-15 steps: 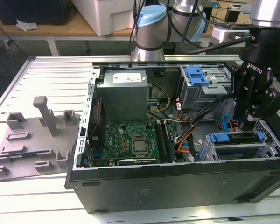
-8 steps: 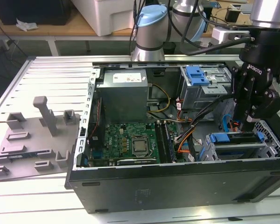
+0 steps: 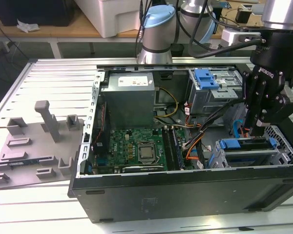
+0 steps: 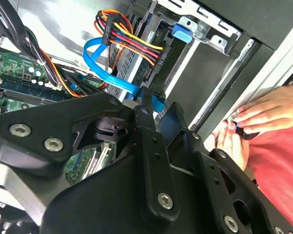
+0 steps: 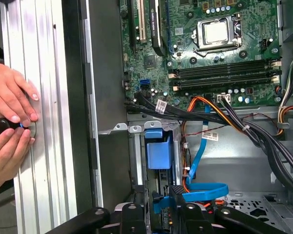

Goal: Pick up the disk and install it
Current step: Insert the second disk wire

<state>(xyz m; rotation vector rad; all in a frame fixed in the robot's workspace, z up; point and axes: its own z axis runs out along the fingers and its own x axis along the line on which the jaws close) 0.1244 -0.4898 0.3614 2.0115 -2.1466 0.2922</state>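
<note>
Gripper (image 3: 258, 127), clenched on the disk (image 5: 162, 207), is at the drive cage (image 3: 244, 155) on the exterior view's right, so I judge I must keep it level, clear of the blue cable (image 5: 205, 191), pressing gently.

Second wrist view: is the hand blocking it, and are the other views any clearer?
Second wrist view: the dark hand looms across the foreground, the drive cage sharp behind. First wrist view: evenly lit, motherboard crisp. Exterior view: bright, the case interior shadowed.
</note>
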